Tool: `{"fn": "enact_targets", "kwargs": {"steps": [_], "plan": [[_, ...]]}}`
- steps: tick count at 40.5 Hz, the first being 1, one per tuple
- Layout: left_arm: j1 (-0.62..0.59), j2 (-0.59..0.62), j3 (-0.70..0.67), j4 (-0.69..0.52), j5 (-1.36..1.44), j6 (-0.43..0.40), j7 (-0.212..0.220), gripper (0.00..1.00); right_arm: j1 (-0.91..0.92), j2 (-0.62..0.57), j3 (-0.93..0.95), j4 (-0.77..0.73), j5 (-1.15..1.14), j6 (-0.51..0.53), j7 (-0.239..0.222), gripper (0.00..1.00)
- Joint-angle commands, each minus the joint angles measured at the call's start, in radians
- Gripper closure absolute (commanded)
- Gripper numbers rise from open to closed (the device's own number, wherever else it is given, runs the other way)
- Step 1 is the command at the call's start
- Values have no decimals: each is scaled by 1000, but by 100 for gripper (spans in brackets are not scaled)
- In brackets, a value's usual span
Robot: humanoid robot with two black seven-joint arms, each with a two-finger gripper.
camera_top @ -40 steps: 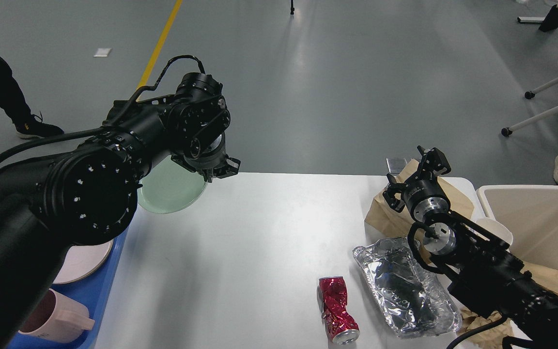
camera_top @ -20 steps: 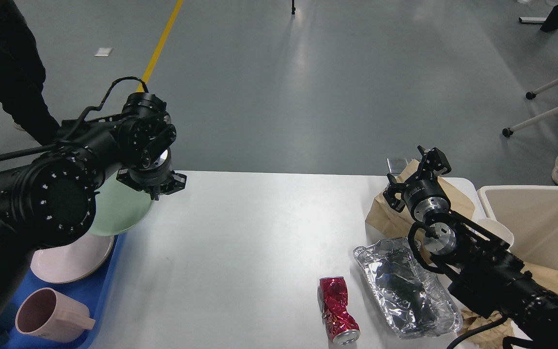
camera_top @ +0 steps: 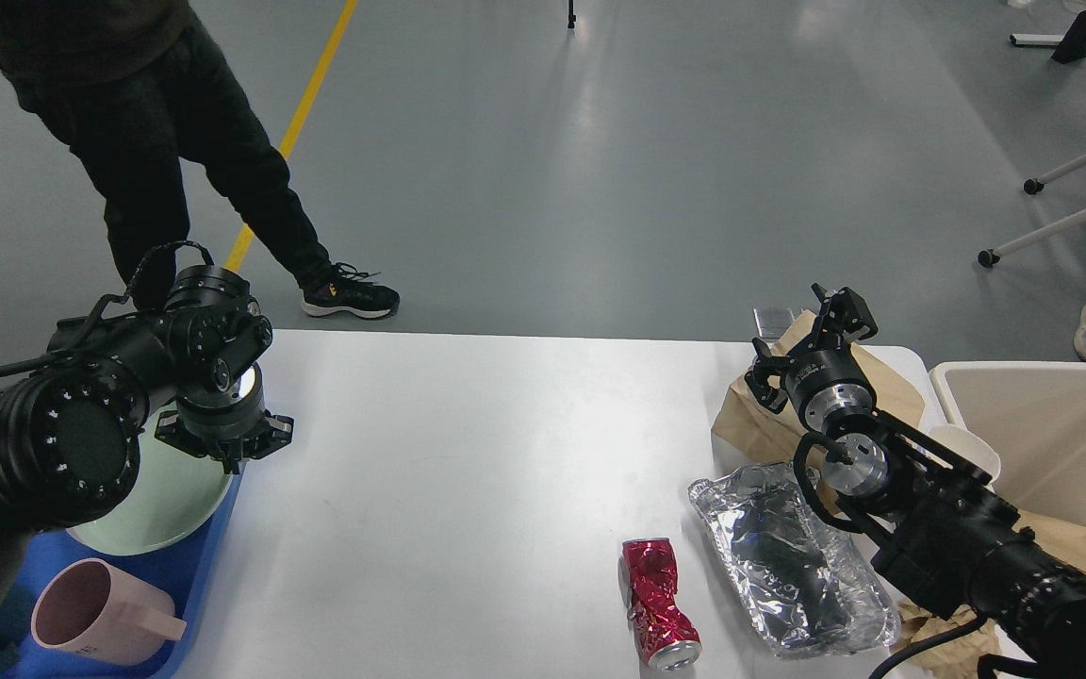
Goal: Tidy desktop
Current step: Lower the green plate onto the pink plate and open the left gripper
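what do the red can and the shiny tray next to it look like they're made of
The red can looks like thin aluminium, glossy red, crushed and twisted with a bare silver end. The tray looks like crinkled foil, mirror-bright with sharp creases. Both are guesses from the shine.

The desktop [camera_top: 468,490] is the landmark. At its left edge sits a blue tray [camera_top: 194,575] holding a pink cup, with a green plate [camera_top: 161,505] held above it. The left gripper [camera_top: 224,451] holds the plate's right rim; its fingers cannot be told apart. On the desktop's near right part lie a crushed red can [camera_top: 654,604] and, just right of it, a foil wrap [camera_top: 788,556]. A brown paper bag [camera_top: 769,415] lies at the far right corner, with the right gripper [camera_top: 840,311] above it, fingers spread. A beige bin [camera_top: 1061,434] stands just right of the desktop. Beyond the far left corner, 1 person [camera_top: 185,132] stands on the floor.
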Motion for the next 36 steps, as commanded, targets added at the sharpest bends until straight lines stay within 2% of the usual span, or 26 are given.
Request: {"fn": "enact_targets", "kwargs": {"steps": [1,15,24,30,36], "plan": [[5,2,1,2,0,0,0,100,0,-1,0,0,0,0,0,0],[42,2,5,108,43,1,3,100,0,0,0,0,0,0,0,0],[55,-1,5,121,48,46,3,100,0,-1,0,0,0,-2,0,0],[77,-3,5,128,83,135,3,100,0,0,0,0,0,0,0,0],[83,-3,5,128,86,153,3,100,0,-1,0,0,0,0,0,0]]}}
